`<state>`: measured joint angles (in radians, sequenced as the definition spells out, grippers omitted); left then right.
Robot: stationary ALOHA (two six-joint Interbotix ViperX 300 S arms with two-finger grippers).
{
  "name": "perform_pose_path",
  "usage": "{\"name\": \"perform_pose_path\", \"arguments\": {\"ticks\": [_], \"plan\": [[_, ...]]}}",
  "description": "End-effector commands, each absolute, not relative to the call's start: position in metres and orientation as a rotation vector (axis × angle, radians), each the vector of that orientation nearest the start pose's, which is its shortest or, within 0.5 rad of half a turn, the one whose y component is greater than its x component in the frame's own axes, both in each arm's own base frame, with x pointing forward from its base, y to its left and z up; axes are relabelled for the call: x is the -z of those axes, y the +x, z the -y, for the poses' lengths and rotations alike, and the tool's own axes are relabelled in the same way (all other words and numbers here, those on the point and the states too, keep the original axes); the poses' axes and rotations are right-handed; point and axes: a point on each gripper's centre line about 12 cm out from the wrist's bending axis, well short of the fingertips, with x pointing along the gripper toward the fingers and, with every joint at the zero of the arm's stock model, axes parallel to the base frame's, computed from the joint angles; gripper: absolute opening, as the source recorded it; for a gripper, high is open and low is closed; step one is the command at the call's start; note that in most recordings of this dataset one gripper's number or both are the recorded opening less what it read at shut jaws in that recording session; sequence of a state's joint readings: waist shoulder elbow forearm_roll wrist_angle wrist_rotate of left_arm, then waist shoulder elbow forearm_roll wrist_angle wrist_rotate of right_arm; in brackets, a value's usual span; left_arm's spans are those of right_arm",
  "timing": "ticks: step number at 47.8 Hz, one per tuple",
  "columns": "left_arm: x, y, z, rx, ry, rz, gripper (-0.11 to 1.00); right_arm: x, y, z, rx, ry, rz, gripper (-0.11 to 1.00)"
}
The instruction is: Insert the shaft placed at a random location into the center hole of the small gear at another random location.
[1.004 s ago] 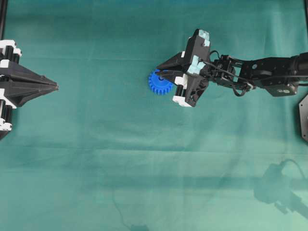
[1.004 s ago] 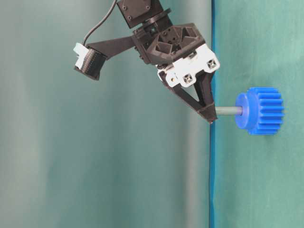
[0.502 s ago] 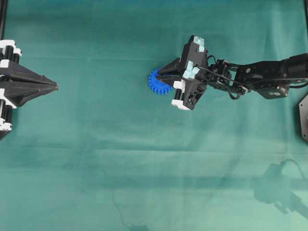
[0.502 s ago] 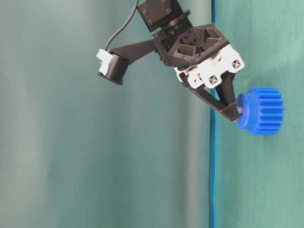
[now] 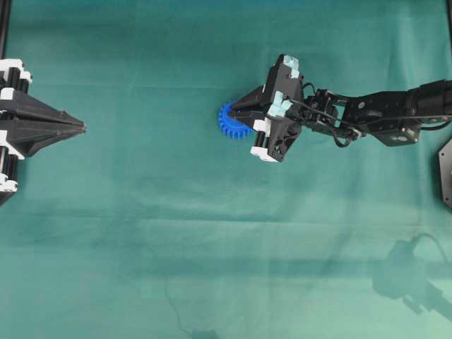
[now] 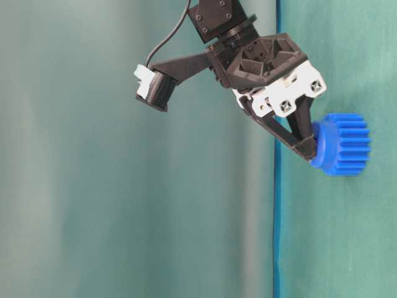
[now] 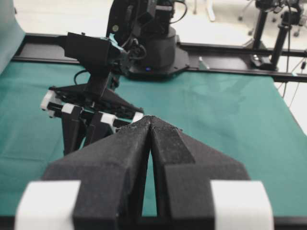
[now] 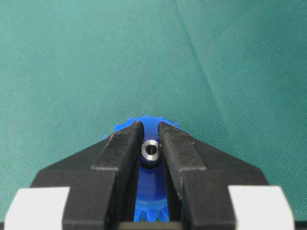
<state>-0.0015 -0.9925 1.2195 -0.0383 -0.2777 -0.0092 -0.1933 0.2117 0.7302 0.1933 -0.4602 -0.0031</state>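
Right wrist view: the right gripper pinches the tiny silver-grey metal shaft, round end facing the camera.
Its long axis runs down into the bright blue plastic toothed gear on the green cloth, seated in the hub. No lettering is readable. The left gripper is closed, empty.

A green cloth covers the counter across the whole overhead view, with soft creases running left to right through the lower half. Faint shadows mark its lower right corner. One thing lies directly on it: the small gear, bright blue and toothed, resting flat just above and right of the frame's centre. In the table-level view the gear sits at right against the cloth, its teeth ringing the body and its raised hub facing away from the surface.
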Motion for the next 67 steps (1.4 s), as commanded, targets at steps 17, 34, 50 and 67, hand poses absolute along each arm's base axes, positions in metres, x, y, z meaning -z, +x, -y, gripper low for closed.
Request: {"name": "perform_pose_path", "arguments": {"ticks": [17, 34, 50, 67], "plan": [[-0.283, 0.193, -0.001, -0.01, -0.048, 0.058, -0.01, -0.12, 0.398, 0.089, 0.316, 0.201, -0.441, 0.31], [-0.282, 0.193, -0.001, -0.009, -0.048, 0.051, -0.01, -0.151, 0.398, 0.088, 0.307, 0.197, -0.379, 0.73], [-0.282, 0.193, -0.001, -0.009, -0.048, 0.051, -0.01, -0.209, 0.387, 0.082, 0.269, 0.174, -0.318, 0.74], [-0.283, 0.192, -0.001, -0.009, -0.048, 0.055, -0.01, -0.215, 0.371, 0.077, 0.261, 0.178, -0.329, 0.74]]}}
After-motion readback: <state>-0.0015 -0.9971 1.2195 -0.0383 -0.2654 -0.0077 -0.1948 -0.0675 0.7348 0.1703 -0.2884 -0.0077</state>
